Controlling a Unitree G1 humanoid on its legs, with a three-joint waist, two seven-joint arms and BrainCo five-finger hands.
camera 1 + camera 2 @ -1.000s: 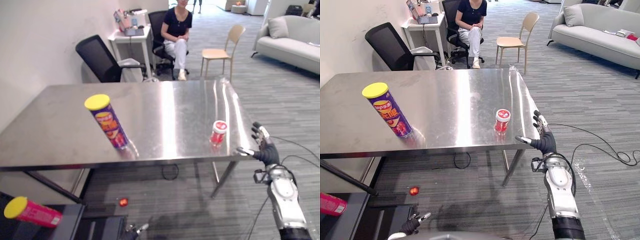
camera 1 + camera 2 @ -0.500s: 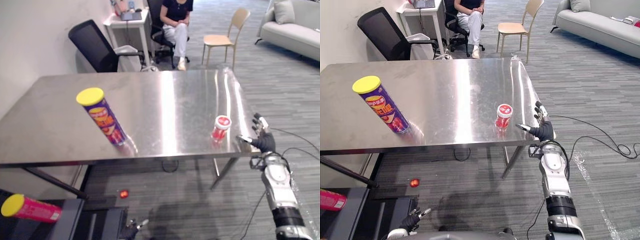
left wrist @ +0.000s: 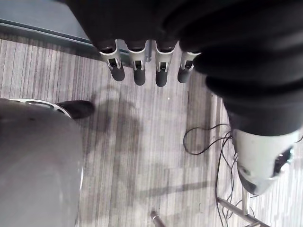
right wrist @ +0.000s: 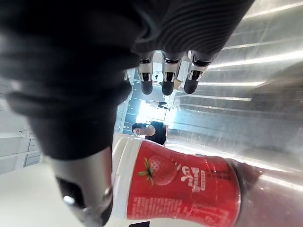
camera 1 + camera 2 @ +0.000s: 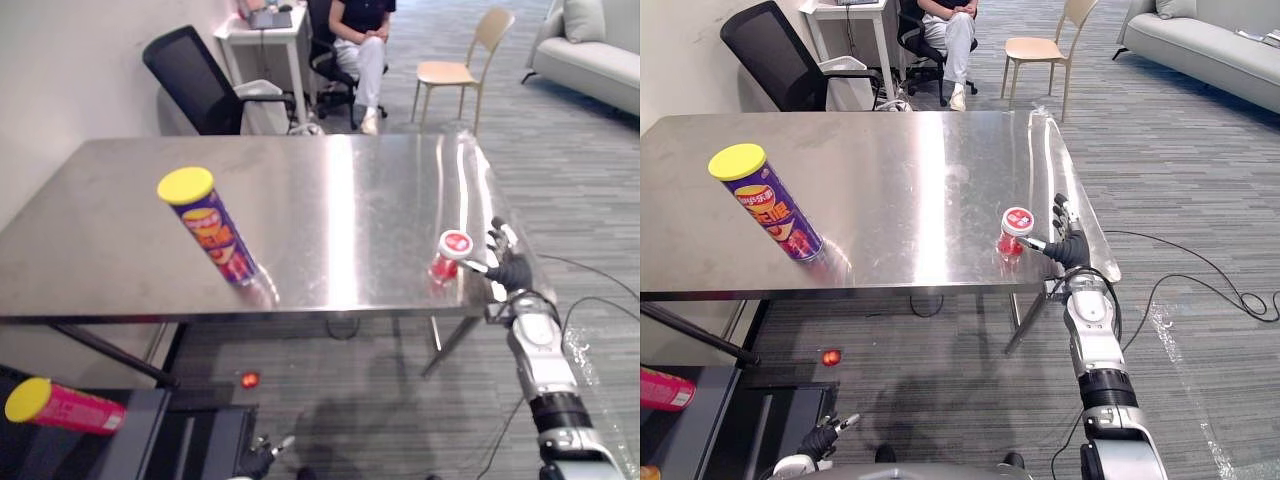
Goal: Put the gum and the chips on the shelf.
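The red gum jar [image 5: 447, 257] stands upright near the right edge of the table [image 5: 350, 160]. Your right hand [image 5: 505, 270] is just beside it, fingers spread, thumb by the white lid, gripping nothing. Bring the jar between thumb and fingers, then close round its middle so it doesn't tip. The purple chips can [image 5: 212, 237] stands well to the left. Your left hand [image 3: 142, 71] hangs low, relaxed.

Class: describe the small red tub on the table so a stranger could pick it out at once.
On the steel table, look near the front edge at the robot's right, beside the open right hand. The gum tub there is short and red with a white-rimmed lid, unlike the tall purple, yellow-lidded chips can to its left.
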